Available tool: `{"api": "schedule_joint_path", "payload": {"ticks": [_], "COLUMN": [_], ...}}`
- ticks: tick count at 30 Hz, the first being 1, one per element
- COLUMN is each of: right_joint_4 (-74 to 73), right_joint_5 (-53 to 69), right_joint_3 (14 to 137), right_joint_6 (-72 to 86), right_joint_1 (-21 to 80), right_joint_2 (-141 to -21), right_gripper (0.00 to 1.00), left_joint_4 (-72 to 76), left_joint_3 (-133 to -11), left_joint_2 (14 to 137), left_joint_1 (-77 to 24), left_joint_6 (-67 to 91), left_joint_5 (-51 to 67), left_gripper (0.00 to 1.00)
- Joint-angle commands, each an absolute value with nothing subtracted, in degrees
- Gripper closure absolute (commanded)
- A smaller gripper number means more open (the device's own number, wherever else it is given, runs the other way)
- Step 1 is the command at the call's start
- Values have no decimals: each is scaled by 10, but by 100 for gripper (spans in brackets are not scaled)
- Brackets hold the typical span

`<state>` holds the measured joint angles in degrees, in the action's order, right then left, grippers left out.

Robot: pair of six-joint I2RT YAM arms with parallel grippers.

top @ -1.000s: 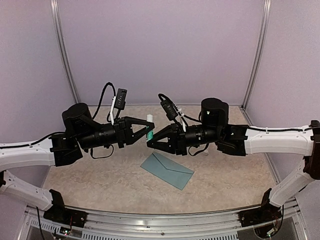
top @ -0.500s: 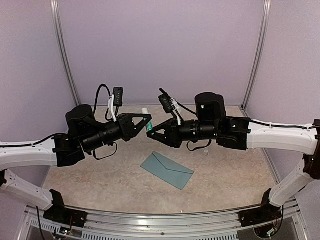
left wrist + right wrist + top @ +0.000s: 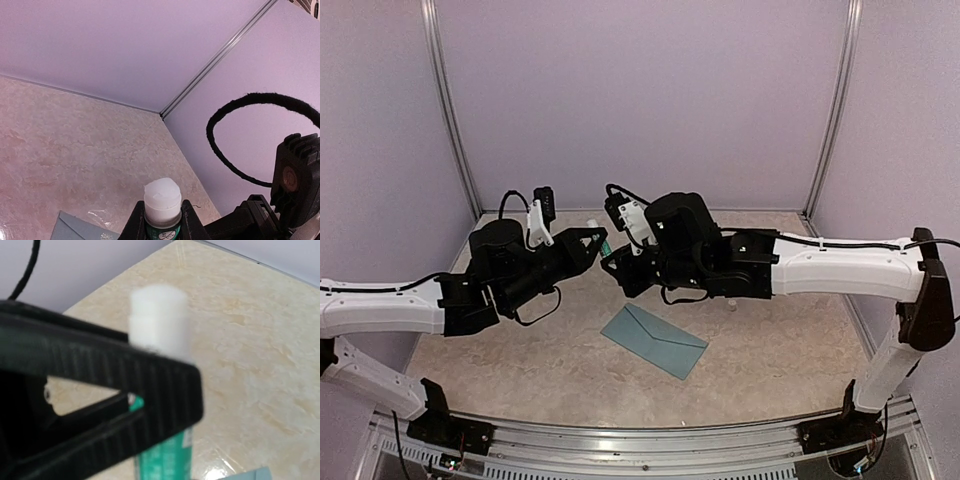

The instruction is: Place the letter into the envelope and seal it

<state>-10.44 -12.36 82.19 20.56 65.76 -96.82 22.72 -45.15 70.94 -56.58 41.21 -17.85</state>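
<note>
The teal-blue envelope [image 3: 655, 341] lies flat on the table's near middle, below both grippers; a corner of the envelope [image 3: 75, 229] shows in the left wrist view. The letter is out of view. A green glue stick [image 3: 602, 240] with its white tip bare hangs in the air above the table. My left gripper [image 3: 599, 241] is shut on the glue stick [image 3: 162, 200] just under the white tip. My right gripper [image 3: 611, 266] meets the stick's lower end and looks shut on it. In the right wrist view a left finger [image 3: 100, 365] crosses the glue stick [image 3: 165, 455].
A small white object [image 3: 730, 304] lies on the table under the right arm. Lilac walls close the back and sides. A black cable loop [image 3: 225, 150] and the right arm's camera housing [image 3: 295, 180] hang close to the right of the stick.
Both grippers have travelled together with the glue stick, away from the near edge and a little left. The right arm has swung further over the table. The envelope has not moved.
</note>
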Motion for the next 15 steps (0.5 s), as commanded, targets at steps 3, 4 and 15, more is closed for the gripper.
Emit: {"api": "schedule_joint_path", "payload": {"ticks": [3, 4, 15], "right_joint_4": [15, 42, 371], "right_joint_5": [-23, 25, 383], "right_joint_3": [725, 700, 534], "right_joint_6": [200, 200, 328], "right_joint_1": [623, 614, 555], "right_joint_2": [-878, -861, -807], "right_gripper": [64, 57, 24], "left_joint_4": [255, 261, 390], "left_joint_3": [-452, -451, -426], "left_joint_2": [695, 692, 659], "left_joint_1": [-572, -569, -552], "left_joint_6": [432, 428, 379], "left_joint_5": [-113, -98, 123], "left_gripper": [100, 100, 99]}}
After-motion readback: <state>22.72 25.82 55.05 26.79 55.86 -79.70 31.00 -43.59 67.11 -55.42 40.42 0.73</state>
